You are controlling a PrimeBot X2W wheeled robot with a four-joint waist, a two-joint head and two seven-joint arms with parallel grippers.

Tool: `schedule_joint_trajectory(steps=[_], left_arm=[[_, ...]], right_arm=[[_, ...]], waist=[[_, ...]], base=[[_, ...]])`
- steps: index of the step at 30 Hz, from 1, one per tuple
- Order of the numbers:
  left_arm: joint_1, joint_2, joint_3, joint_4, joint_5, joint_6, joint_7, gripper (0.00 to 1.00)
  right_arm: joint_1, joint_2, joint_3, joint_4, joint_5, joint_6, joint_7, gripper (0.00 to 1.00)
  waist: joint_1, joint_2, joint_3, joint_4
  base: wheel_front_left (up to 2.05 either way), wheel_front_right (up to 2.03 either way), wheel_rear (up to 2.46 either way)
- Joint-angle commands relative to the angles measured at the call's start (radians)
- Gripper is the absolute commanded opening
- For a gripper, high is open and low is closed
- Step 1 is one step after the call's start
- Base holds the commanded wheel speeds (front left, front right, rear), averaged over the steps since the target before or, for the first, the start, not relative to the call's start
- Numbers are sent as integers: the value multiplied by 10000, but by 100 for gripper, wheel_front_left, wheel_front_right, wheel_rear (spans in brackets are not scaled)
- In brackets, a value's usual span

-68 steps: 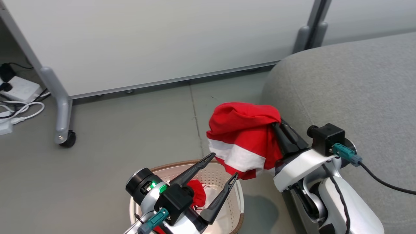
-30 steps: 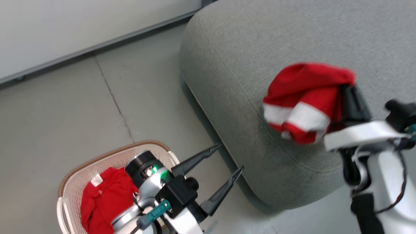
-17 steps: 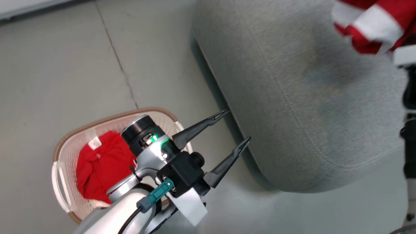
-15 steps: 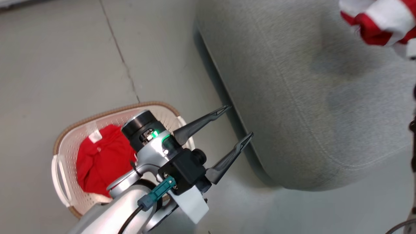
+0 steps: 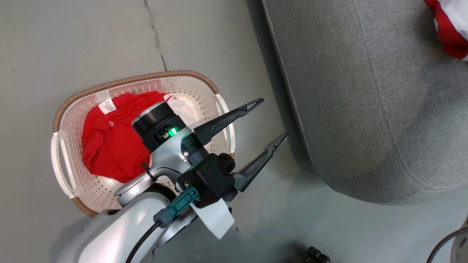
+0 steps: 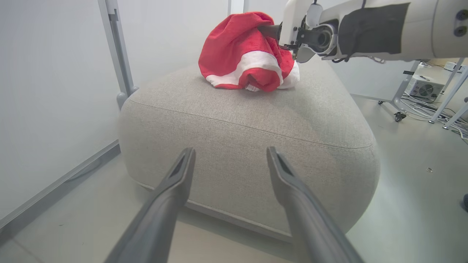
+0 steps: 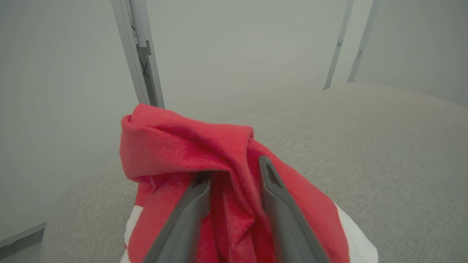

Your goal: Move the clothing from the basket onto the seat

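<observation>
A plain red garment with a small white label lies in the white basket on the floor. Beside the basket's right end my left gripper hangs open and empty, its fingers pointing at the grey seat. A red garment with white stripes rests bunched on top of the seat. My right gripper reaches into this garment. Its fingers stand apart, with a loose fold of cloth between them. The striped garment also shows at the head view's top right corner.
Pale partition panels on grey posts stand behind the seat. A castor-footed frame, cables and a white box sit on the floor beyond the seat's right side. A strip of grey floor separates the basket from the seat.
The head camera has swung down over the basket. My right gripper carried the striped garment onto the seat and its fingers have parted. The left gripper stays open.
</observation>
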Motion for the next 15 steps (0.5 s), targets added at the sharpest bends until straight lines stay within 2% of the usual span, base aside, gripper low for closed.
schedule_joint_trajectory(steps=[1, 10, 15], left_arm=[[-196, 36, 39, 31, -6, -19, -86, 100], [307, -186, 95, 548, -376, 259, -627, 100], [855, -373, 186, 906, -658, 598, -1086, 100]], right_arm=[[78, -6, -125, -8, -100, 2, -38, 100], [1431, 336, 87, -1015, -352, 2, -37, 100], [2397, 522, 690, -1878, -339, 2, -38, 100]], waist=[[0, 0, 39, 15], [0, 0, -928, 142], [0, 0, -1733, 428]], base=[[0, 0, 0], [0, 0, 0], [0, 0, 0]])
